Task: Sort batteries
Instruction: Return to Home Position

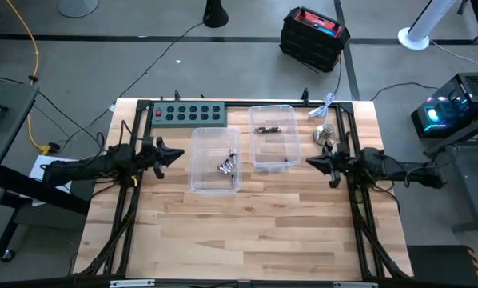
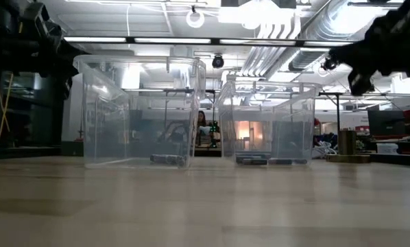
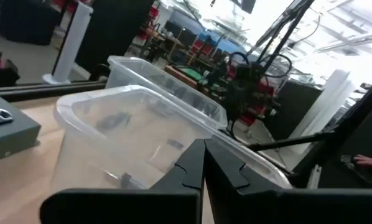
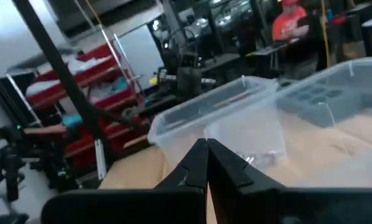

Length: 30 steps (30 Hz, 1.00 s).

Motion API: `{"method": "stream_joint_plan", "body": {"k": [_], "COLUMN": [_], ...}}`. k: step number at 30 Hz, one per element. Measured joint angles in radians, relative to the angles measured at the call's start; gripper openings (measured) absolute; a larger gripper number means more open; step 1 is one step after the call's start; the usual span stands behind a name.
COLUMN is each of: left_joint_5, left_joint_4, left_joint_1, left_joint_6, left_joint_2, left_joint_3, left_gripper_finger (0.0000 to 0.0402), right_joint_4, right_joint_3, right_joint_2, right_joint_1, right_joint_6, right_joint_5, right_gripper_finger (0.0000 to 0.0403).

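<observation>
Inside the left bin (image 1: pixel 196 172) lie silvery batteries (image 1: pixel 227 166), dark batteries (image 1: pixel 264 128) sit in the right bin (image 1: pixel 253 148) just beside it, left gripper (image 1: pixel 181 154) clenched empty near the left bin's outer side, right gripper (image 1: pixel 308 162) clenched empty, farther off past the right bin.

I see the silvery batteries (image 1: pixel 227 166) lying flat in a loose cluster on the floor of the left clear bin (image 1: pixel 215 129), toward its right wall. The dark batteries (image 1: pixel 264 128) lie flat in the right clear bin (image 1: pixel 271 106): a short row near the far end, one more by the near wall.
</observation>
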<state>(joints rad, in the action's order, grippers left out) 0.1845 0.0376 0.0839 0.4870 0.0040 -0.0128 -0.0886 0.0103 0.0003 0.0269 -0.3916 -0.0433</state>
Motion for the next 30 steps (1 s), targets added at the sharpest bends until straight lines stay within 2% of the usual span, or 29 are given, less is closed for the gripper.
{"method": "stream_joint_plan", "body": {"k": [4,30], "left_joint_5": [0.0,0.001], "left_joint_4": [-0.003,-0.002], "left_joint_1": [-0.024,-0.046], "left_joint_6": [0.0,-0.001], "left_joint_2": [-0.001,0.003], "left_joint_3": [0.0,0.0], "left_gripper_finger": [0.0,0.0], "right_joint_4": [-0.058,0.063], "right_joint_3": [0.0,-0.001], "right_joint_2": [0.0,0.018], "right_joint_1": [-0.001,0.001], "right_joint_6": [0.0,0.0], "right_joint_5": [-0.012,-0.02], "right_gripper_finger": [0.0,0.0]}}
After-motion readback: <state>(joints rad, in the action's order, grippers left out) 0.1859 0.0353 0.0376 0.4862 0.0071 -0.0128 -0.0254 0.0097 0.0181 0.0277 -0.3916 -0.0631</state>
